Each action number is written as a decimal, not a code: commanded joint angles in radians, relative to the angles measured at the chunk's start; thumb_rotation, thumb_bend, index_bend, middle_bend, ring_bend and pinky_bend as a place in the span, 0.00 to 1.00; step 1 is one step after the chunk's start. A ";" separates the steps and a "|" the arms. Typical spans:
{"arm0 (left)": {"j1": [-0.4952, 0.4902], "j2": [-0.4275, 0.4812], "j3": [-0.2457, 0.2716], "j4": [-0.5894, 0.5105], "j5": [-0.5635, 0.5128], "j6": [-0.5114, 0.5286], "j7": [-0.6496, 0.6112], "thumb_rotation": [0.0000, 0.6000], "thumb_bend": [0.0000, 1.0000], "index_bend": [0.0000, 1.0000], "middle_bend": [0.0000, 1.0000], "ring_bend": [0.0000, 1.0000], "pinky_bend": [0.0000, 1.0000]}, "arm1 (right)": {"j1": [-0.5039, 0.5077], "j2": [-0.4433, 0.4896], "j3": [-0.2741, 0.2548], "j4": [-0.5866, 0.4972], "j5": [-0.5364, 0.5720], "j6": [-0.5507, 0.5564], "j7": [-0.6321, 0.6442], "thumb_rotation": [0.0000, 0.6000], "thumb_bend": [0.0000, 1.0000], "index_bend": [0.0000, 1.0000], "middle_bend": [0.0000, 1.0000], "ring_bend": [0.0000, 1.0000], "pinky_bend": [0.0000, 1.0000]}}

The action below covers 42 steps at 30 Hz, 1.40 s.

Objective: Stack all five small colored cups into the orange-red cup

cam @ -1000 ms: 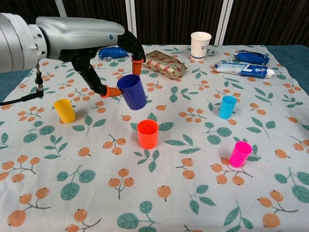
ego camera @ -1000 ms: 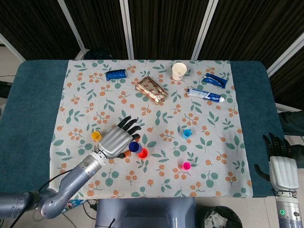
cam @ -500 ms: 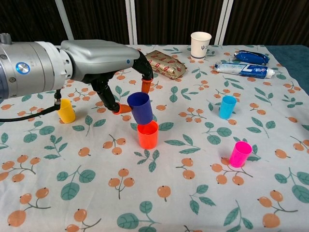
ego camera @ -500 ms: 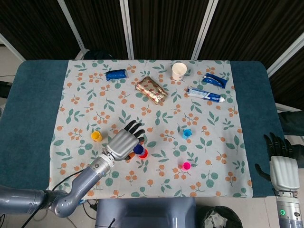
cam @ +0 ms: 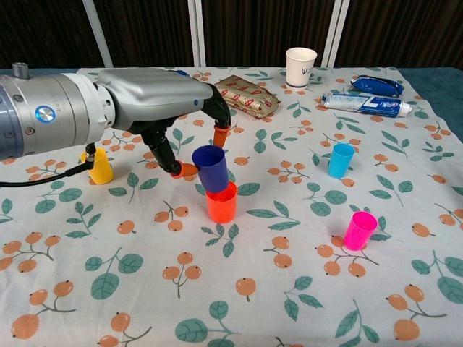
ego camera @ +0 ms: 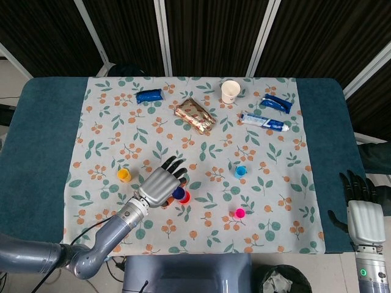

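Note:
The orange-red cup (cam: 221, 206) (ego camera: 184, 197) stands upright in the middle of the floral cloth. A dark blue cup (cam: 210, 168) (ego camera: 178, 193) sits tilted in its mouth, base inside, pinched between the thumb and a finger of my left hand (cam: 159, 101) (ego camera: 160, 185). Partly hidden behind my left forearm, a yellow cup (cam: 101, 170) (ego camera: 124, 175) stands to the left. To the right stand a light blue cup (cam: 341, 160) (ego camera: 241, 171) and a pink cup (cam: 359, 230) (ego camera: 239, 213). My right hand (ego camera: 365, 213) hangs off the table's lower right corner, holding nothing.
At the back of the cloth lie a white paper cup (cam: 301, 66), a gold foil packet (cam: 248, 95), a toothpaste tube (cam: 365, 103), and blue packets (cam: 376, 85) (ego camera: 149, 96). Teal table (ego camera: 43, 140) borders the cloth.
My left hand carried the dark blue cup right and down, from beside the orange-red cup to over it, then lowered its base into the mouth. The right hand stayed still.

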 commanded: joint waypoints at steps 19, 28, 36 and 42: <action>-0.034 -0.043 0.018 0.042 -0.025 0.004 0.006 1.00 0.36 0.47 0.18 0.00 0.03 | -0.001 0.002 0.003 -0.001 0.004 0.001 0.005 1.00 0.31 0.03 0.06 0.07 0.04; -0.070 -0.039 0.050 0.039 -0.101 0.022 0.112 1.00 0.21 0.10 0.11 0.00 0.03 | -0.002 0.007 0.004 -0.008 0.018 -0.009 0.002 1.00 0.31 0.04 0.06 0.07 0.04; -0.063 -0.002 0.028 -0.019 -0.056 0.066 0.080 1.00 0.16 0.10 0.11 0.00 0.03 | 0.000 0.002 0.003 -0.008 0.019 -0.010 -0.008 1.00 0.31 0.04 0.06 0.07 0.04; -0.023 0.110 0.020 -0.091 0.020 0.127 0.040 1.00 0.16 0.19 0.13 0.00 0.03 | 0.001 -0.005 0.002 -0.004 0.021 -0.013 -0.016 1.00 0.31 0.04 0.06 0.07 0.04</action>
